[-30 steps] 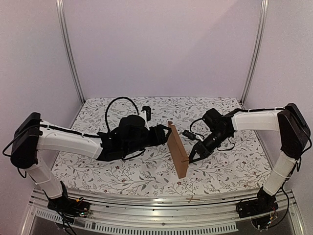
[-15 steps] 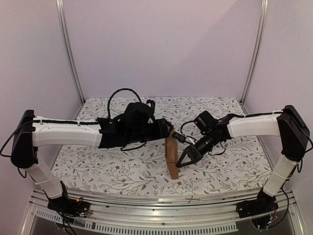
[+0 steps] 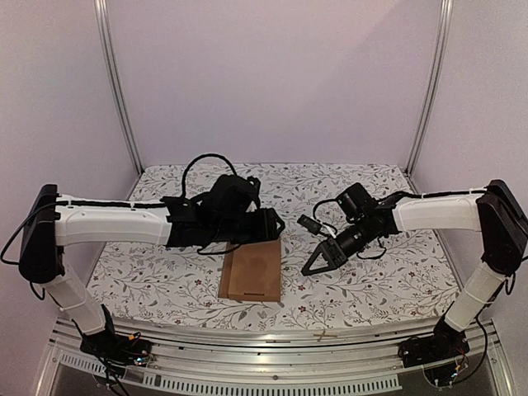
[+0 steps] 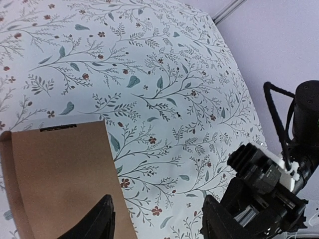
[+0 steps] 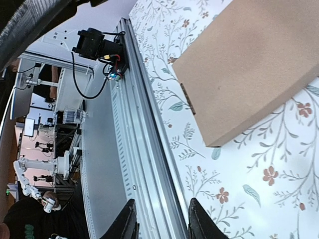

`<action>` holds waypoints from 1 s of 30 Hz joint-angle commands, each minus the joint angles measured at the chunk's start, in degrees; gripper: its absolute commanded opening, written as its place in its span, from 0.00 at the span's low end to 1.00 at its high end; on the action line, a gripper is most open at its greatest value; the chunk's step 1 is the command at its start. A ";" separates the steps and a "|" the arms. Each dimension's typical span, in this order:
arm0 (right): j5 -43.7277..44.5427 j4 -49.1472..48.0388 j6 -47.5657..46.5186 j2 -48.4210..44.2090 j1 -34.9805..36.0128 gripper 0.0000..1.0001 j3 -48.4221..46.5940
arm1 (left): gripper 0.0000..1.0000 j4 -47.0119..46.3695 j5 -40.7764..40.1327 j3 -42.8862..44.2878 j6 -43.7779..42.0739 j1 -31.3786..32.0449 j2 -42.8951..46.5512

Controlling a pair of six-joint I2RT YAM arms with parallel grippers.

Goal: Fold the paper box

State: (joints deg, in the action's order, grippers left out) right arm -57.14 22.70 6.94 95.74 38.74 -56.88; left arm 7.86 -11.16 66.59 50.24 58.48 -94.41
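The paper box (image 3: 252, 272) is a thin brown cardboard rectangle lying flat on the flowered tablecloth, near the front middle. My left gripper (image 3: 279, 223) hovers just beyond its far right corner, open with nothing between its fingers. The left wrist view shows the box (image 4: 60, 174) at lower left, partly under the left finger, with the gripper (image 4: 158, 209) over bare cloth. My right gripper (image 3: 311, 267) hangs to the right of the box, apart from it and pointing down towards the front. In the right wrist view that gripper (image 5: 160, 214) is open and empty, with the box (image 5: 249, 64) at upper right.
An aluminium rail (image 3: 272, 342) runs along the table's front edge, in front of the right fingers (image 5: 144, 149). The right arm's black wrist and cables (image 4: 279, 189) fill the lower right of the left wrist view. Metal posts (image 3: 120, 91) stand at the back corners.
The box stood on edge between both grippers; it now lies flat on the cloth, tipped over to the left. Both grippers are off it, and the right one has risen a little.
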 commanded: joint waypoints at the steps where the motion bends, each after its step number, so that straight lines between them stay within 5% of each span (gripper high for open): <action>1: 10.07 8.08 -8.17 -1.97 -1.70 0.32 -3.00 | 0.61 10.17 -8.04 -1.01 0.94 -1.10 1.61; 3: 16.42 7.38 -10.21 -2.88 -1.48 0.31 -3.59 | 0.64 13.94 -11.98 -4.48 1.58 -1.32 3.96; 13: 24.78 5.44 -11.05 12.11 4.43 0.30 -17.86 | 0.79 1.56 -7.20 -26.61 4.71 -5.96 15.43; 30: 24.38 5.31 -8.36 23.56 6.23 0.17 -22.38 | 0.79 -6.32 -1.87 -28.80 4.72 -9.73 8.03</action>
State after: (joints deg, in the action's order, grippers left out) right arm -34.30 26.89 -2.07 117.40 44.64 -79.50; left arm 2.90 -13.47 37.76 54.70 50.30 -85.89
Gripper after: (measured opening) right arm 0.174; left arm 0.785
